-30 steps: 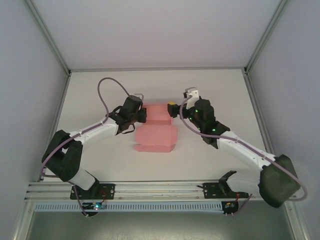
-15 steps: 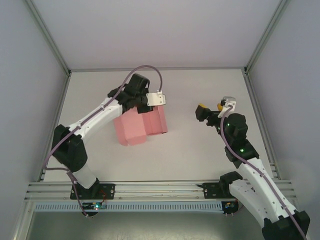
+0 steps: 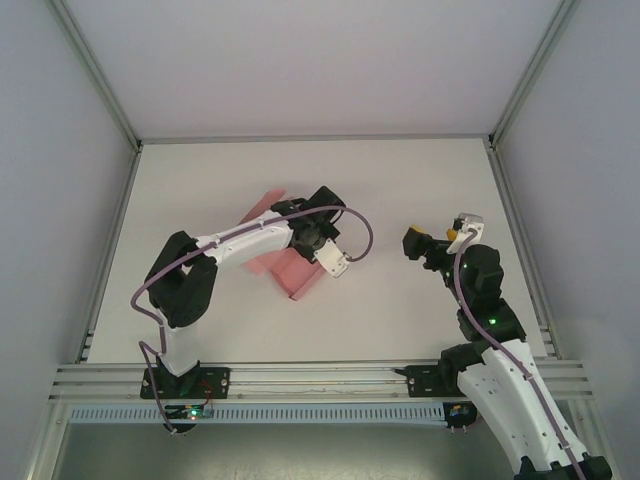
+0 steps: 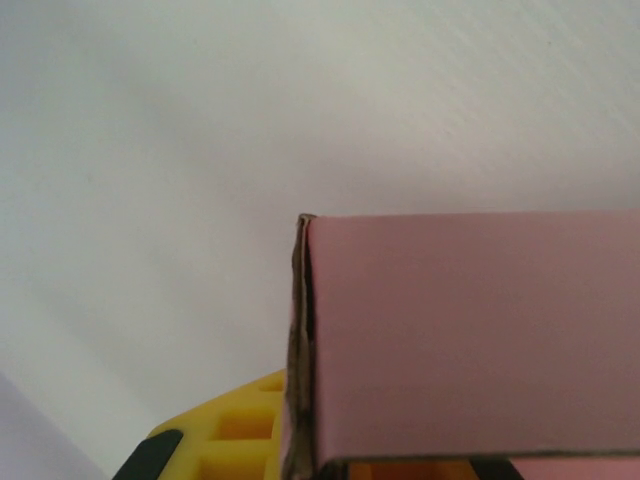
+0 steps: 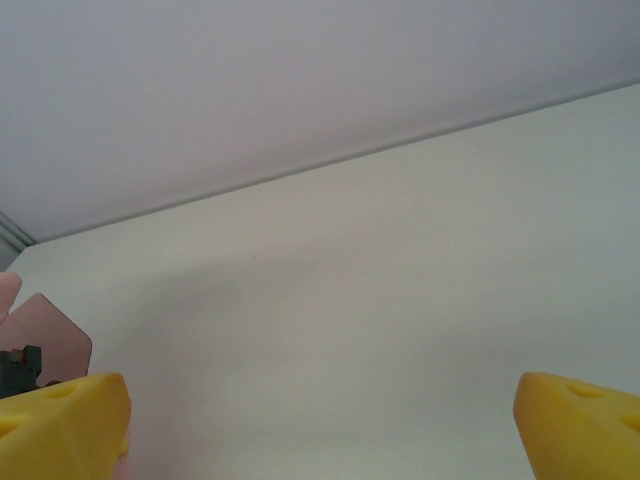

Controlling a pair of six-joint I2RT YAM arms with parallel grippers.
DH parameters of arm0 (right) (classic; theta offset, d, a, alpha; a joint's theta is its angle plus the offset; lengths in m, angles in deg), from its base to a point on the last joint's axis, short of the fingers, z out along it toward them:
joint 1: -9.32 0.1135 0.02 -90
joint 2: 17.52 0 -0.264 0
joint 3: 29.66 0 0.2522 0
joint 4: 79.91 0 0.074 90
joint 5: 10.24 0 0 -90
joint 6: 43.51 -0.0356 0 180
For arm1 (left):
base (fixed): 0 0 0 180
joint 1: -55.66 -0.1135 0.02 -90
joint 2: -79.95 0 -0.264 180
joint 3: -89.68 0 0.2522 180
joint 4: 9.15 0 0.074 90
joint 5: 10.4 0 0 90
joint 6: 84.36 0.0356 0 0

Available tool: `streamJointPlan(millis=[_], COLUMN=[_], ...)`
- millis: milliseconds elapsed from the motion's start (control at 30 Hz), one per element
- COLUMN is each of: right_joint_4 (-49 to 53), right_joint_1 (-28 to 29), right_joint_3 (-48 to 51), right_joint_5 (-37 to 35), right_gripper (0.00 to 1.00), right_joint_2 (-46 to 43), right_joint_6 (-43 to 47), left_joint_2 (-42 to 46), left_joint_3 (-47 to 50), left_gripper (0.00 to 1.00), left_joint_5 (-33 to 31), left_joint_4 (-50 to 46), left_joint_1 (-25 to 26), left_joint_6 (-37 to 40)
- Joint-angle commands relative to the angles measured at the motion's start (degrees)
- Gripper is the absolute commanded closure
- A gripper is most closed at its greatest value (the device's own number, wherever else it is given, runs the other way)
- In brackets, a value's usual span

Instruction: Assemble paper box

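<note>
The pink paper box [image 3: 297, 272] is a partly folded card held just over the table's middle, with one flap [image 3: 265, 205] sticking up behind the left arm. My left gripper [image 3: 312, 243] is curled over it and shut on its edge. In the left wrist view the pink card [image 4: 470, 340] fills the lower right, with a yellow finger [image 4: 225, 435] beside its folded edge. My right gripper [image 3: 430, 238] hovers to the right, apart from the box and open. Its yellow fingertips [image 5: 60, 420] stand wide with nothing between them, and a pink flap [image 5: 50, 335] shows at far left.
The white table [image 3: 400, 180] has a metal frame and pale walls round its left, right and back sides. A rail runs along the near edge by the arm bases. The left arm's purple cable [image 3: 355, 225] loops beside the box.
The left arm has swung the pink box round near the table's middle and turned its wrist over. The right gripper has moved away to the right, open.
</note>
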Motion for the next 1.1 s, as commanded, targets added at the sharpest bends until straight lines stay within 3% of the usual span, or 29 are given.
streamJointPlan(millis=[0, 67, 100, 133, 167, 200, 267, 300, 333, 533, 633, 733, 867, 1000, 1067], right_joint_4=[1.0, 1.1, 1.1, 1.2, 1.5, 1.7, 1.9, 1.9, 1.6, -3.7, -4.3, -5.9, -4.3, 2.6, 6.2], right_joint_1=[-1.0, -1.3, -1.5, -1.7, -2.0, -2.2, -2.8, -2.9, -2.9, -2.9, -2.7, -1.9, 0.6, 4.1, 5.6], right_joint_3=[1.2, 1.5, 1.7, 1.8, 1.7, 1.5, 0.9, 0.5, 0.3, -2.9, -7.4, -12.0, -21.4, -33.4, -40.1], right_joint_5=[1.1, 1.1, 1.2, 1.2, 1.3, 1.6, 2.7, 2.9, 2.6, 13.0, 20.0, 24.6, 29.5, 35.6, 37.5], right_gripper=[0.02, 0.02, 0.02, 0.02, 0.02, 0.02, 0.02, 0.02, 0.02, 0.02, 0.02, 0.02, 0.02, 0.02, 0.02], right_joint_2=[-0.2, 0.0, 0.1, 0.3, 0.6, 1.0, 2.4, 3.2, 4.1, 12.8, 20.3, 28.2, 39.8, 51.8, 58.3], right_joint_6=[-1.3, -1.4, -1.4, -1.3, -1.4, -1.1, -0.3, 0.0, 0.0, 6.9, 12.4, 16.9, 25.0, 36.9, 41.7], left_joint_2=[-2.5, -3.2, -3.1, -2.8, -2.2, -1.6, 0.4, 1.5, 2.6, 12.4, 18.4, 23.8, 30.7, 33.8, 33.9], left_joint_3=[1.4, 2.0, 2.2, 2.0, 2.0, 1.9, 1.9, 2.4, 2.5, 6.7, 10.3, 14.5, 20.0, 20.4, 20.0], left_gripper=[1.00, 1.00, 0.92, 0.62, 0.44, 0.43, 0.31, 0.21, 0.00, 0.00, 0.00, 0.00, 0.00, 0.00, 0.00], left_joint_5=[-3.0, -2.0, -0.3, 1.3, 2.5, 3.2, 5.3, 6.3, 7.3, 17.9, 16.3, 9.2, 5.0, -11.3, -9.9], left_joint_4=[0.7, -0.4, 0.1, -0.1, 0.3, 0.3, 1.2, 1.5, 1.6, 8.9, 17.3, 28.1, 30.8, 19.0, 13.0], left_joint_1=[3.0, 3.8, 3.9, 4.0, 4.0, 4.1, 4.2, 4.1, 4.1, 2.1, -0.5, -4.8, -12.5, -18.8, -22.9], left_joint_6=[11.2, 12.2, 11.2, 10.3, 9.1, 8.4, 6.3, 4.6, 3.5, -12.2, -25.1, -48.1, -80.6, -108.9, -116.6])
